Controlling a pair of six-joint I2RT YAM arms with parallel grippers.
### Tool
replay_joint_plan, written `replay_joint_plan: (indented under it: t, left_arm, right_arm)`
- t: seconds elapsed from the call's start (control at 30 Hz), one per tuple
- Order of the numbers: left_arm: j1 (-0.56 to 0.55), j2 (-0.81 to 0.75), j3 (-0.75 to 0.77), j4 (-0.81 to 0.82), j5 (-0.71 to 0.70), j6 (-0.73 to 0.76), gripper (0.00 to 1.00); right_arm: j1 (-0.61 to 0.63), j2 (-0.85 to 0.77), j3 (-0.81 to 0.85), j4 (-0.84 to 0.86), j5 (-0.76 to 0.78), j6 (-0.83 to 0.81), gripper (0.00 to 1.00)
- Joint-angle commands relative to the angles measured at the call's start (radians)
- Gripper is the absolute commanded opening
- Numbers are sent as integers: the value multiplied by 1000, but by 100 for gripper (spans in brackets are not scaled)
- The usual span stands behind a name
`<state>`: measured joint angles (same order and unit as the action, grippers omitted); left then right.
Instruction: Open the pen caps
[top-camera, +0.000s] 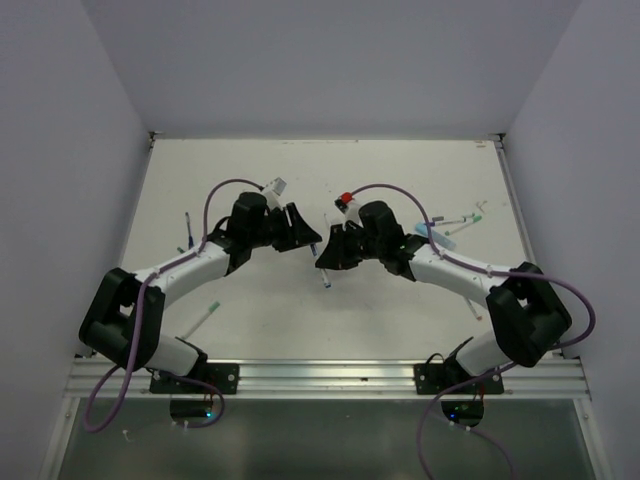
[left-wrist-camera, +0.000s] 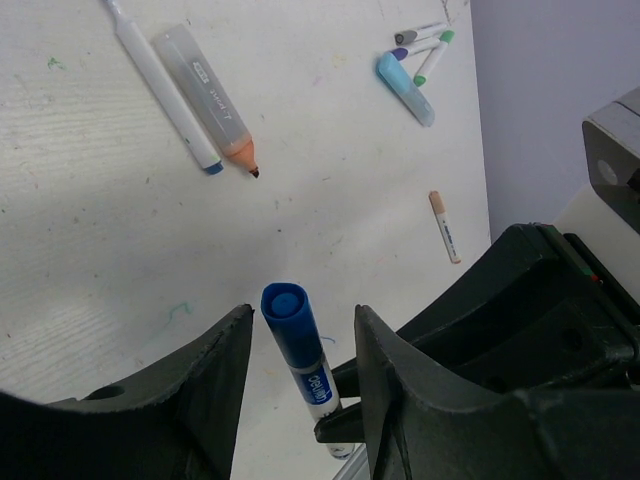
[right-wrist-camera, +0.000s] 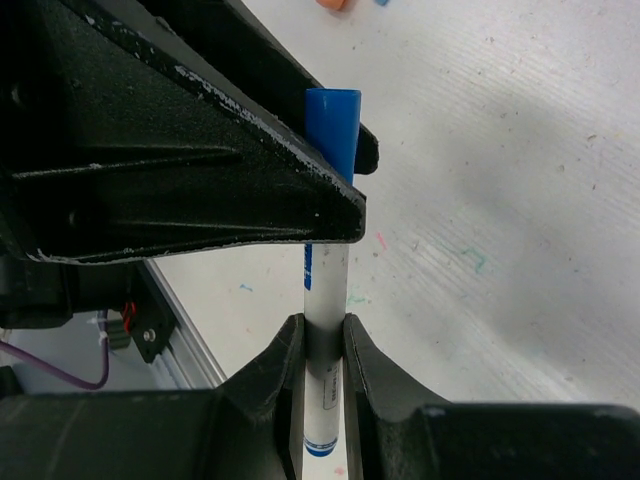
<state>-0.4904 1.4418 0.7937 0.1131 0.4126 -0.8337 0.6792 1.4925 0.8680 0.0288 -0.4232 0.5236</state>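
White table (top-camera: 400, 330) with both arms reaching toward its middle. The left arm (top-camera: 180, 265) rose from its base, folded at the elbow and stretched forward and to the right. The right arm (top-camera: 460, 270) mirrored it, stretching forward and to the left, so that the two wrists faced each other nearly tip to tip.

The right gripper (right-wrist-camera: 324, 325) was closed narrowly on the whitish barrel of a pen (right-wrist-camera: 325, 290). It gripped the pen in its lower part and held it clear of the table.

The left gripper (left-wrist-camera: 300, 318) stood spread wide, one finger on each side of the pen's upper end. In the left wrist view a gap showed on both sides.

The blue cap (left-wrist-camera: 285, 305) was seated on the pen's end, between the left fingers and pointing toward the left wrist camera.

Loose pens (top-camera: 455, 222) lay in a cluster near the table's far right. A grey marker (left-wrist-camera: 205, 90) with an orange tip and a white pen (left-wrist-camera: 155, 75) lay side by side on the table beyond the grippers.
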Motion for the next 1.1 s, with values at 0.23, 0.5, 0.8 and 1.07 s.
replay_joint_plan:
  t: [0.23,0.5,0.8,1.07]
  left_arm:
    - [-7,-1,18,50,20,-31,28]
    - [-7,0,16,48,46,-44,1]
    - [-7,-8,15,34,28,-33,0]
    - [-7,-1,15,33,51,-48,0]
  right_arm:
    - [20,-15,-27,71,-26,-1,0]
    - [23,0,17,57,24,4,0]
    - [23,-1,22,56,18,6,0]
    - [23,40,57,69,8,0,33]
